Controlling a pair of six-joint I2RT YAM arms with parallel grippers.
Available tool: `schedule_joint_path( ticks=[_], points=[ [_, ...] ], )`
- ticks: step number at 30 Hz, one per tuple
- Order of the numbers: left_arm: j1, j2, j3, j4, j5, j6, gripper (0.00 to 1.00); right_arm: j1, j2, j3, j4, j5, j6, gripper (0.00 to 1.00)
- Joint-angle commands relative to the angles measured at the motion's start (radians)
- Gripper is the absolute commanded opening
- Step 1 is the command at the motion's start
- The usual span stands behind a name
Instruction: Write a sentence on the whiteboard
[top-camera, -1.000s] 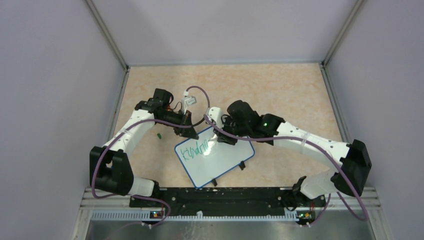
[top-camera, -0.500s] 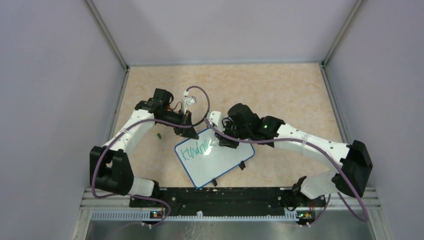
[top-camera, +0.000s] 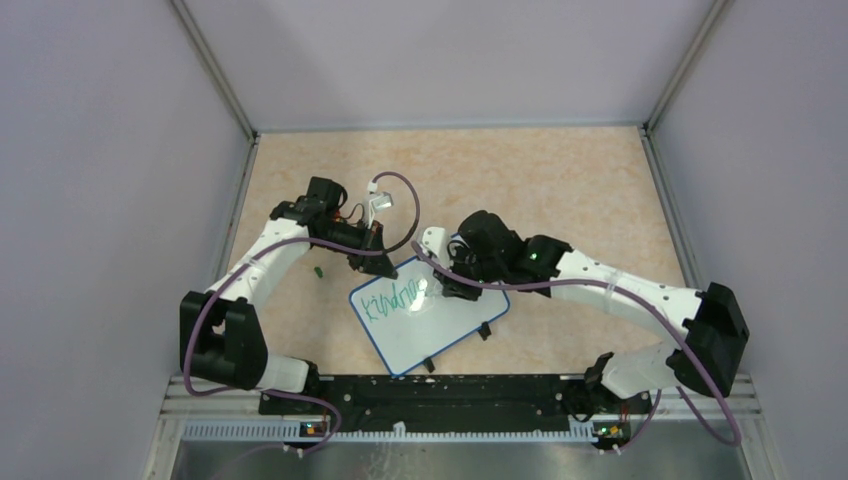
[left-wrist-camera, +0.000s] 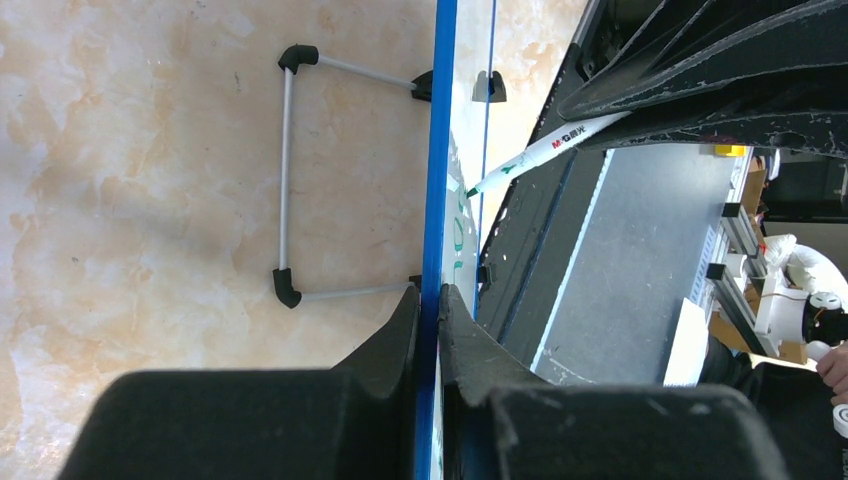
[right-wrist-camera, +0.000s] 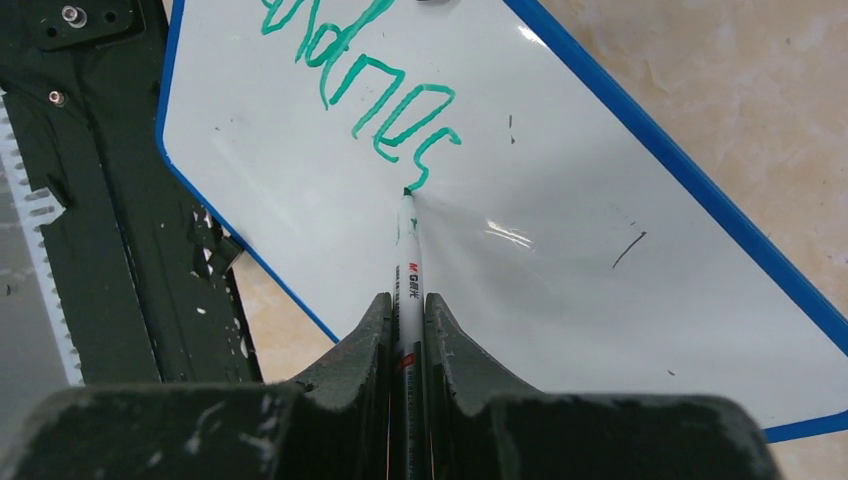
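The whiteboard (top-camera: 440, 322) lies tilted on the table in the top view, blue-rimmed, with black clip feet on its near edge. Green script (top-camera: 392, 299) runs along its upper left part; in the right wrist view it reads roughly "kindnes" (right-wrist-camera: 385, 100). My left gripper (top-camera: 376, 258) is shut on the board's far rim (left-wrist-camera: 437, 200), seen edge-on in the left wrist view. My right gripper (top-camera: 450, 285) is shut on a white marker pen (right-wrist-camera: 408, 270), whose tip touches the board (right-wrist-camera: 560, 260) just after the last green letter. The pen also shows in the left wrist view (left-wrist-camera: 545, 148).
A small green cap (top-camera: 317, 270) lies on the table left of the board. A wire stand (left-wrist-camera: 288, 170) sits behind the board in the left wrist view. The black base rail (top-camera: 440, 392) runs along the near edge. Grey walls enclose the table.
My right gripper has moved a little right and toward the near edge with the pen, and the green script has grown by a letter or so. The left arm and board have not moved.
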Motion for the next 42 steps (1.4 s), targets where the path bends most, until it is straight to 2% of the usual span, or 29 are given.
schedule_joint_path(
  ticks=[1,11,20,30,42],
  points=[
    [-0.026,0.027,-0.022,-0.008,-0.079,0.003,0.0,0.021,0.002,0.002,0.017,-0.001,-0.005,0.0],
    [-0.026,0.026,-0.022,-0.007,-0.079,0.002,0.0,0.03,0.011,0.092,0.016,-0.029,0.0,0.0],
    [-0.028,0.025,-0.022,-0.007,-0.077,0.004,0.0,-0.025,-0.054,0.077,0.0,-0.009,0.005,0.0],
    [-0.029,0.02,-0.022,-0.007,-0.08,0.002,0.0,-0.061,-0.012,0.103,0.004,0.039,0.011,0.0],
    [-0.029,0.018,-0.022,-0.008,-0.082,0.001,0.0,-0.054,0.02,0.111,0.005,0.0,0.005,0.0]
  ],
)
